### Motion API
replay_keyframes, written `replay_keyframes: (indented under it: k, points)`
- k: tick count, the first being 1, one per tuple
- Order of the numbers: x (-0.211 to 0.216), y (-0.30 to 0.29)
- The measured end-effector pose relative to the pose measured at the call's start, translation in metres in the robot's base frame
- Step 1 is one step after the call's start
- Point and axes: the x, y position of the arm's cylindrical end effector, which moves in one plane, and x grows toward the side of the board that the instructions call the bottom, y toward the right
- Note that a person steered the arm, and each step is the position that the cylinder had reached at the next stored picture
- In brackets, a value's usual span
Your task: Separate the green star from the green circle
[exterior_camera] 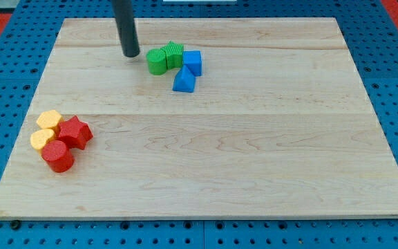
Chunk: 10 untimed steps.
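Observation:
The green circle (157,61) and the green star (175,54) sit touching each other near the view's top, a little left of centre. The circle is on the left, the star just behind and to its right. My tip (131,54) stands on the board just left of the green circle, a short gap away, not touching it. The rod rises straight up out of the view's top.
A blue cube (193,62) touches the star's right side, and a blue triangle (184,81) lies just below it. At the view's left edge cluster a yellow hexagon (49,121), a yellow heart (43,140), a red star (74,131) and a red cylinder (58,156).

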Motion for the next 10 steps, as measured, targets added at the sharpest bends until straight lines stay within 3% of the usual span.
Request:
replay_keyframes:
  k: [1,3,5,6,7,8,10]
  points:
    - [0.052,0.000]
    - [0.000,0.085]
    - [-0.057,0.113]
    - [-0.078,0.156]
    - [-0.068,0.210]
    - [-0.047,0.207]
    - [-0.103,0.179]
